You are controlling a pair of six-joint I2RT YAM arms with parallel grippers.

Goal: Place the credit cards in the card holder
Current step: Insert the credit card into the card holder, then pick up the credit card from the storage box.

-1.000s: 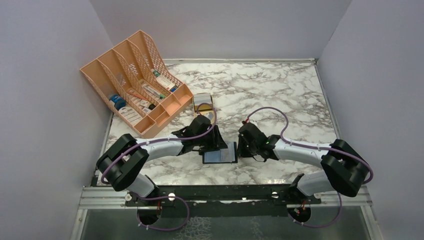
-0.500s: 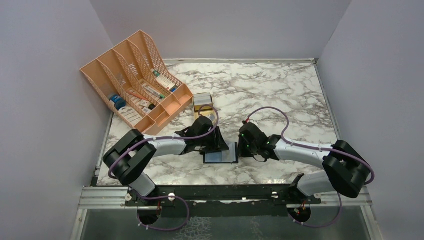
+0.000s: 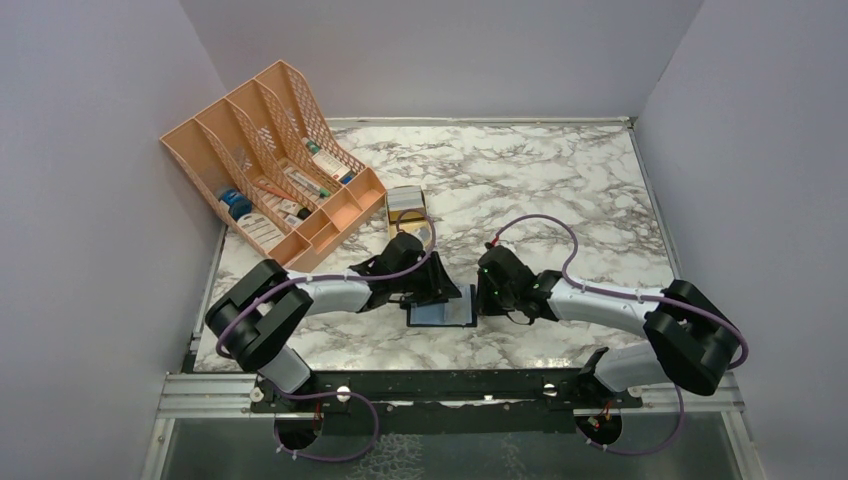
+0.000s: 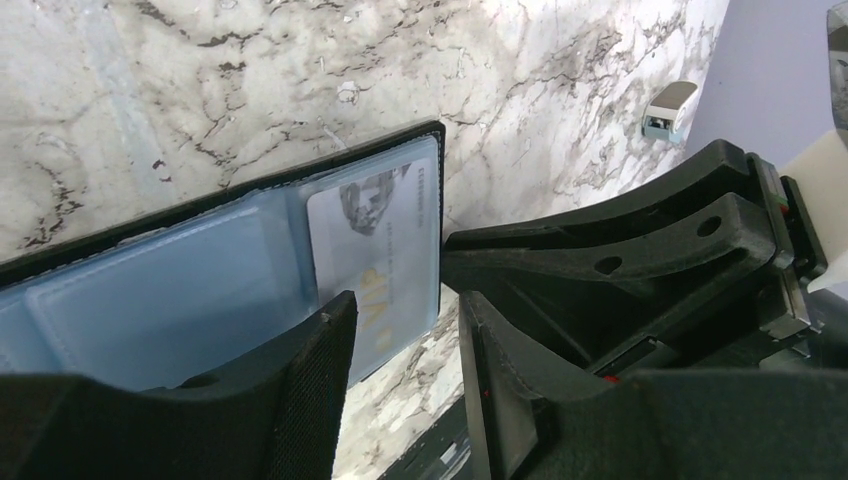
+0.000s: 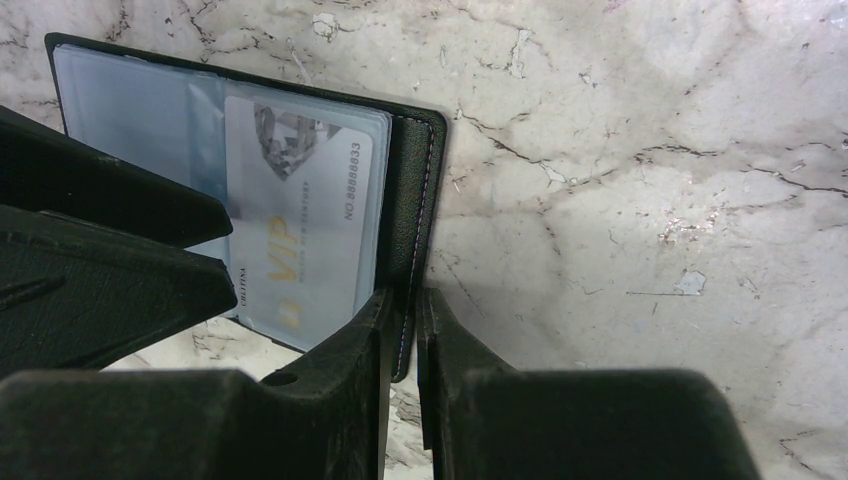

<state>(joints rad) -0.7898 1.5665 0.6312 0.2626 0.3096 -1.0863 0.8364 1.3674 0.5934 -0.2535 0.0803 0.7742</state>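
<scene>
The black card holder [image 3: 440, 313] lies open on the marble, its blue-grey lining [image 4: 180, 290] facing up. A pale grey credit card [image 4: 380, 250] printed VIP sits partly in the right-hand slot, also plain in the right wrist view [image 5: 300, 230]. My left gripper [image 4: 405, 310] hovers open over the card's near corner, with the card's edge and marble showing between its fingers; from above it is at the holder's far edge [image 3: 447, 290]. My right gripper [image 5: 410, 295] is shut on the holder's black right edge [image 5: 415, 170], just right of the holder in the top view [image 3: 480, 300].
A peach mesh file organiser [image 3: 270, 160] with labelled boxes stands at the back left. A small tan tin [image 3: 405, 205] sits just behind the left arm. Grey walls close in on the left, back and right sides.
My left gripper has shifted a little across the holder and its jaws have narrowed slightly. The right gripper has kept its grip on the holder's edge.
</scene>
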